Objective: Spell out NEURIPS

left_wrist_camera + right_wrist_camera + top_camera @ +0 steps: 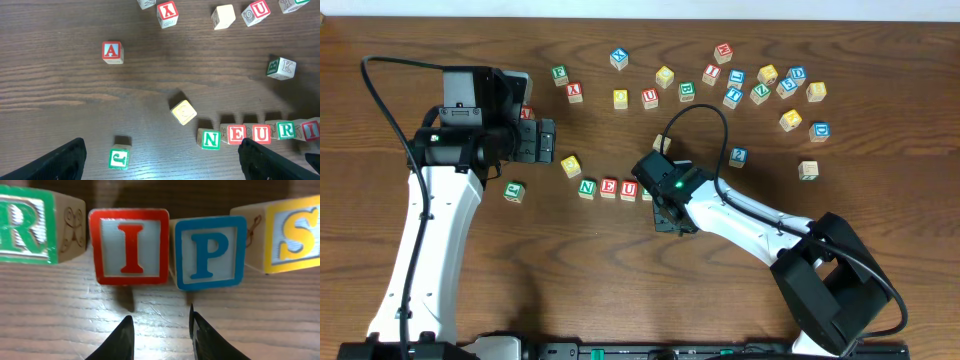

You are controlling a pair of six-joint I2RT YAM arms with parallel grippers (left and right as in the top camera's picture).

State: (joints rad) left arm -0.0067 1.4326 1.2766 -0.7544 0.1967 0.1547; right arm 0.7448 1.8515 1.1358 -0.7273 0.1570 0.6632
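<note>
The word row lies mid-table. In the left wrist view I read green N (210, 139), red E (235, 134), red U (260, 133), green R (286, 130) and red I (311, 131). Overhead shows only N (587, 187), E (608, 188) and U (628, 189); the right arm hides the rest. The right wrist view shows R (27, 225), I (130, 246), blue P (210, 252) and a yellow S cube (292, 232), turned askew at P's corner. My right gripper (160, 314) (668, 212) stands open just in front of I and P, holding nothing. My left gripper (162, 142) (548, 140) hangs wide open and empty, left of the row.
A green-lettered cube (118, 159) and a yellow cube (183, 111) lie left of the N. A red A cube (112, 52) and an X cube (167, 13) sit farther back. Several loose cubes (760, 85) are scattered at the back right. A plain-faced cube (663, 143) lies beside the right arm's cable.
</note>
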